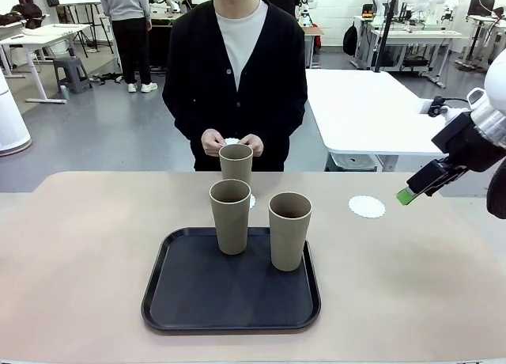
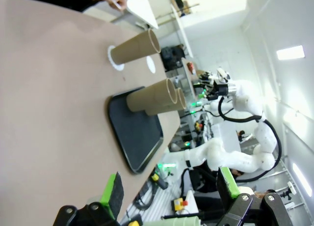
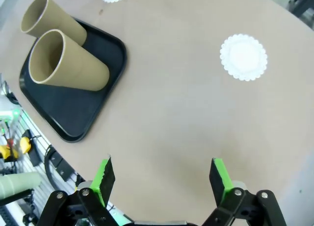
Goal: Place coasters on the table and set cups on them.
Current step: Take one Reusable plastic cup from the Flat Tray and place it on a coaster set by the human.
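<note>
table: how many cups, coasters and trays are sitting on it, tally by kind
cups: 3
coasters: 2
tray: 1
total: 6
</note>
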`<state>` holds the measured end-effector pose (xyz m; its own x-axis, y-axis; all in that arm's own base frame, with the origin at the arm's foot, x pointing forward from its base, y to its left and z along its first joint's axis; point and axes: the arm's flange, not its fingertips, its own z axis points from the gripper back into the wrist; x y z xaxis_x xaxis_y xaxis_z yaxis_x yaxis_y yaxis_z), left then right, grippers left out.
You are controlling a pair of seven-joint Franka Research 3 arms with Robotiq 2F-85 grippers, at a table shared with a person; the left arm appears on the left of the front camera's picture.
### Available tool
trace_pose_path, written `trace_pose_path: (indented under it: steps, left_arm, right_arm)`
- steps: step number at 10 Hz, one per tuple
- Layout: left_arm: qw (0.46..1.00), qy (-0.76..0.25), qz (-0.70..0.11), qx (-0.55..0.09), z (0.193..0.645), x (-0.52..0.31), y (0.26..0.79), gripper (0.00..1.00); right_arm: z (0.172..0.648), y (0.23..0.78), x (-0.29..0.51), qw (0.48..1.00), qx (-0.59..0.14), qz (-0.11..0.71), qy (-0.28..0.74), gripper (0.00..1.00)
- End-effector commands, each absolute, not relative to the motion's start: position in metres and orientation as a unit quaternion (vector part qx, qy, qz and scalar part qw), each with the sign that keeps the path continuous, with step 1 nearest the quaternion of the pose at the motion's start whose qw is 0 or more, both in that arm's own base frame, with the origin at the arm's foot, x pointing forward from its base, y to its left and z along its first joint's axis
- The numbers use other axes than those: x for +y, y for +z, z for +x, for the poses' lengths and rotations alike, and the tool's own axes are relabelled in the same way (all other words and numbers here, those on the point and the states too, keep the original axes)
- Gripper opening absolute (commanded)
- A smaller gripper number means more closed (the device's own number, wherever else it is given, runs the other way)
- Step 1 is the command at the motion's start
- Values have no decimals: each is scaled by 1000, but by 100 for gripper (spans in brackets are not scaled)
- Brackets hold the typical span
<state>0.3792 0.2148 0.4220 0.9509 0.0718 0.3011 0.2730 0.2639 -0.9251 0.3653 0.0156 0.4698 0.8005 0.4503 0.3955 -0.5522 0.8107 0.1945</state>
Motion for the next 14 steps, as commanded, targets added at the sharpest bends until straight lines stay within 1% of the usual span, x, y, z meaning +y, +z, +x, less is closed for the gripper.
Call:
trace_pose_path:
  steps: [1,2,3,4,5,7,8,9,10,11,12,13,14]
  left_arm:
    - [783,-62,-602,-143,376,216,422,100]
    - [783,-62,-602,-143,376,216,422,100]
    - [783,-62,-602,-143,376,216,422,100]
    - [783,-62,-602,-143,376,216,422,100]
    - [783,-62,-602,-143,376,216,422,100]
    - [783,-62,-602,-143,376,216,422,100]
    - [783,-62,-602,-143,376,216,422,100]
    - [783,-62,-602,-143,376,216,422,100]
    - [783,-62,-602,-143,376,216,422,100]
    - [783,-62,-602,-143,376,216,422,100]
    - [783,-62,-602,-143,376,216,422,100]
    - [783,-62,-602,-143,376,216,422,100]
    - [783,-62,-602,-143,376,216,422,100]
  right_arm:
    - [366,471,12,942,-172,142,252,100]
    - [365,470,16,937,-168,152,268,100]
    - [357,472,22,878,-231,200,368,100]
    - [360,464,43,840,-259,180,442,100]
    - [369,444,66,812,-245,205,489,100]
    - [382,417,91,771,-248,239,536,100]
    - [386,407,95,751,-266,252,550,100]
    - [389,399,98,719,-307,250,571,100]
    - [396,392,98,698,-331,262,579,100]
    - [401,385,98,685,-341,284,578,100]
    - [402,380,98,683,-335,299,576,100]
    - [402,379,97,684,-331,300,578,100]
    - [391,396,98,695,-337,272,574,100]
